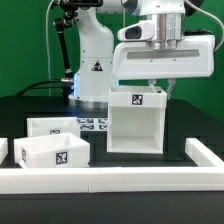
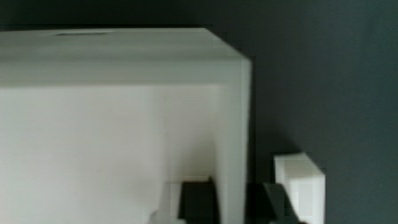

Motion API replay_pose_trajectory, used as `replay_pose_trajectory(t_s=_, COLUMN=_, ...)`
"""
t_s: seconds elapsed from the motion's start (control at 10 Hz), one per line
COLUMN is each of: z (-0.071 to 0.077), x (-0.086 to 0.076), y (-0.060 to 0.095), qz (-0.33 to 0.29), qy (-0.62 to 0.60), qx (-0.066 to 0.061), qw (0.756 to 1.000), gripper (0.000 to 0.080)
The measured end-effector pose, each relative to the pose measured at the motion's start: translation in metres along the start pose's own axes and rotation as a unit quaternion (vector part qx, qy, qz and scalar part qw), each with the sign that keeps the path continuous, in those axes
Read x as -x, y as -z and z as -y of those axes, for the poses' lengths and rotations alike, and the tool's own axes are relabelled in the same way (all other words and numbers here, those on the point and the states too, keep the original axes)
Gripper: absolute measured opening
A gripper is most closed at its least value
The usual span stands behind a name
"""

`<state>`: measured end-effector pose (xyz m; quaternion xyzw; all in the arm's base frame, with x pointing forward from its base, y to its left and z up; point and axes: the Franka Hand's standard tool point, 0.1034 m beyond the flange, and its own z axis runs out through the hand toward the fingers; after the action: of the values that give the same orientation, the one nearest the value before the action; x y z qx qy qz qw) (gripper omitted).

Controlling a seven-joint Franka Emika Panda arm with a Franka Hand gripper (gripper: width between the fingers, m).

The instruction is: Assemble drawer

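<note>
White casing (image 1: 135,125) has its wall straddled by the fingers (image 2: 294,185) and clamped; such an edge hold could let it pivot and slip.

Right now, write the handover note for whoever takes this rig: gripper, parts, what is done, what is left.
Gripper: down at the casing's top edge. In the wrist view its fingers sit either side of one wall; they are clamped on it.
Casing: upright on the table, with nothing seen inside it.
Rear small box and front small box: on the table at the exterior view's left, apart from the casing.
Done: nothing inserted yet.
Left: both small boxes go into the casing.
</note>
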<state>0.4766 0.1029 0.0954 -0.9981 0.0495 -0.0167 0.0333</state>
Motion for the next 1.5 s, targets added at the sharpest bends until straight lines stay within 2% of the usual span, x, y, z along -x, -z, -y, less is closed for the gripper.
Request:
replay_pose_trajectory(t_s=0.4, z=0.000, x=-0.064, y=-0.001, qz=-0.030, qy=-0.006, qx=-0.008, qw=0.999, gripper=0.0038)
replay_pose_trajectory(t_s=0.6, z=-0.004, x=-0.085, y=-0.001, qz=-0.041, qy=-0.013, qx=-0.009, qw=0.999, gripper=0.0038)
replay_pose_trajectory(t_s=0.8, z=-0.006, x=-0.092, y=-0.001, qz=-0.049, qy=-0.026, qx=-0.010, qw=0.998, gripper=0.0038)
replay_pose_trajectory(t_s=1.0, z=-0.005, x=-0.092, y=0.000, qz=-0.050, qy=-0.035, qx=-0.011, qw=0.998, gripper=0.0038)
replay_pose_trajectory(t_s=1.5, z=-0.001, x=-0.095, y=0.003, qz=-0.054, qy=-0.168, qx=-0.025, qw=0.984, gripper=0.0038)
